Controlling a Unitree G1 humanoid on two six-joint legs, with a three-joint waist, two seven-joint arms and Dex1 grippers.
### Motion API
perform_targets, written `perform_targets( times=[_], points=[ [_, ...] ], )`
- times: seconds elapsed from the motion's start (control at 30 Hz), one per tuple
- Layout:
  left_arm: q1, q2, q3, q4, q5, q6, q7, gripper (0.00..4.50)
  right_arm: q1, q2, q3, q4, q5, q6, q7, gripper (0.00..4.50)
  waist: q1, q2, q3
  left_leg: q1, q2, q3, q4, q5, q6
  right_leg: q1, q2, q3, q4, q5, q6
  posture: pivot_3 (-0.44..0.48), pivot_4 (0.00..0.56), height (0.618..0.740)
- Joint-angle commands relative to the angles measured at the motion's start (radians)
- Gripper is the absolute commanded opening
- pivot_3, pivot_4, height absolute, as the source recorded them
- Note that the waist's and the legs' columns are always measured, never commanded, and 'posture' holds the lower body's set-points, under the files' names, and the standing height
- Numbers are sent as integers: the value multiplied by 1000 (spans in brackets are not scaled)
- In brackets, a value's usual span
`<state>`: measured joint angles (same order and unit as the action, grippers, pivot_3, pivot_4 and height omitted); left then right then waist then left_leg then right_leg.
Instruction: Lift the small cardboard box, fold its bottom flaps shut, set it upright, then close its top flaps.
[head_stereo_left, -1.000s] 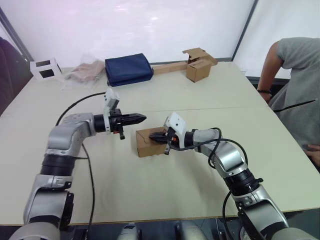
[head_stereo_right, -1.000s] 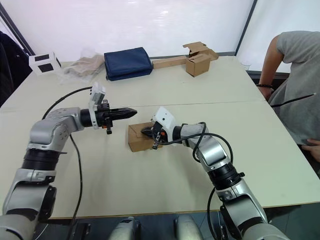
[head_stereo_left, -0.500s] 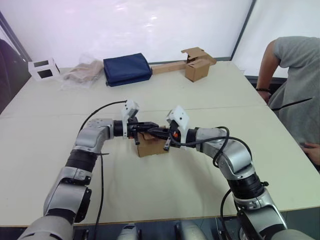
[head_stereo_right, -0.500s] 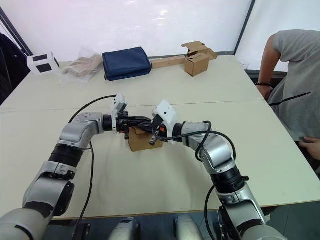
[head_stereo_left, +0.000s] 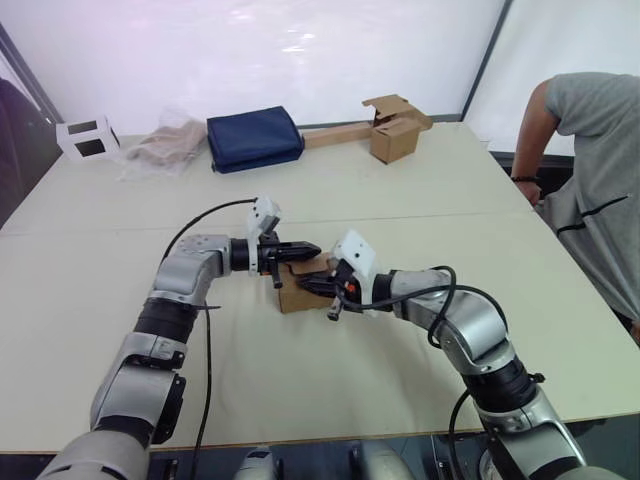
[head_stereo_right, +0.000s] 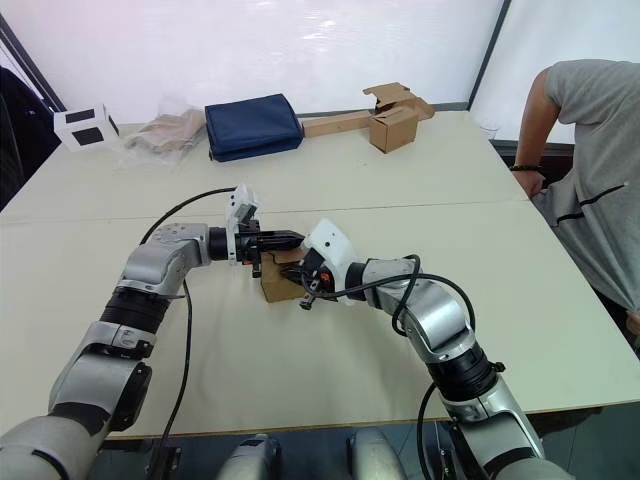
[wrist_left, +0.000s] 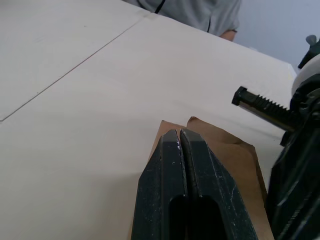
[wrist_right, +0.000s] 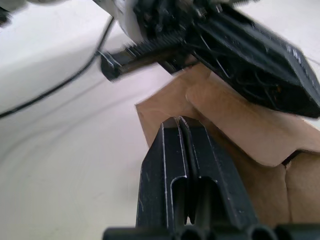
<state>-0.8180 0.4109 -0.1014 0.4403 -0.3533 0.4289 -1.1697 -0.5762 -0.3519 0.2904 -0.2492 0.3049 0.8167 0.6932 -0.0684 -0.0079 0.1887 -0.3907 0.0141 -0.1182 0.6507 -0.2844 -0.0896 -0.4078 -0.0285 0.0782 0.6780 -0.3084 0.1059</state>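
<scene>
Over the small cardboard box (head_stereo_left: 300, 288), the two closed grippers are apart.

A pale table (head_stereo_left: 90, 300) runs across the room with a seam down its middle. At the far edge sits a navy blue bag (head_stereo_left: 254, 138), and next to it a crumpled beige cloth (head_stereo_left: 160, 147). Further along that side is a small white cube with dark faces (head_stereo_left: 88, 137). Toward the other corner stands an open cardboard box (head_stereo_left: 395, 131), with a long flat cardboard piece (head_stereo_left: 335, 134) touching it. A person in a grey shirt (head_stereo_left: 590, 190) stands beside the table.
</scene>
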Motion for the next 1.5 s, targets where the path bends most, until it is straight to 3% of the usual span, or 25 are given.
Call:
perform_targets(
  times=[0.03, 0.53, 1.1, 1.27, 1.5],
  points=[
    [10, 8, 19, -51, -7, 4, 6, 39, -13, 6, 4, 21, -21, -29, -13, 0, 0, 0, 0, 0, 0, 0, 0, 0, 0, 0, 0, 0, 0, 0, 0, 0, 150, 740],
    [29, 4, 5, -23, 36, -24, 24, 39, 15, -69, 3, -94, 38, 5, 79, 0, 0, 0, 0, 0, 0, 0, 0, 0, 0, 0, 0, 0, 0, 0, 0, 0, 150, 740],
    [33, 1, 8, -25, 37, -32, 19, 39, -20, -55, 11, 18, -24, -65, 51, 0, 0, 0, 0, 0, 0, 0, 0, 0, 0, 0, 0, 0, 0, 0, 0, 0, 150, 740],
    [46, -4, 9, -30, 36, -35, 27, 39, -42, -36, -97, -42, 108, 7, 79, 0, 1, 0, 0, 0, 0, 0, 0, 0, 0, 0, 0, 0, 0, 0, 0, 0, 150, 740],
    [52, -11, 11, -25, 37, -46, 31, 39, -43, -76, -32, -15, 48, -29, 86, 0, 1, 0, 0, 0, 0, 0, 0, 0, 0, 1, 0, 0, 0, 0, 0, 0, 150, 740]
  ],
)
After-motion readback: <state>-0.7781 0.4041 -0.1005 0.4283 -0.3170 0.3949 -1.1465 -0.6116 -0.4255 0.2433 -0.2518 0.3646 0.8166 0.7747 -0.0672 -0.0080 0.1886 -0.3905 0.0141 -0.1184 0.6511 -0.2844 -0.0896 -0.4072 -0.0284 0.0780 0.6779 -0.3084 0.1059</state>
